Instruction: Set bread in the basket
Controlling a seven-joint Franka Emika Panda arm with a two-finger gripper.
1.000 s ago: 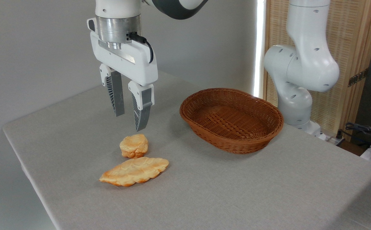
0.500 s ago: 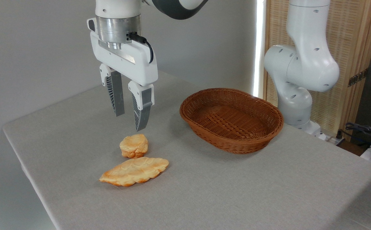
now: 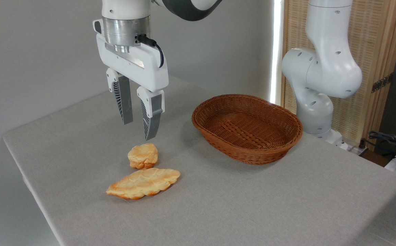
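The bread, a small chunky golden bun with a pale lumpy top, lies on the grey table left of centre. My gripper hangs a short way above and slightly behind it, fingers pointing down, fully open and nothing between them. The oval brown wicker basket stands empty to the right of the gripper, well apart from the bun.
A longer flat leaf-shaped golden pastry lies just in front of the bun, nearly touching it. The arm's white base rises behind the basket at the right table edge. Cables lie off the table at far right.
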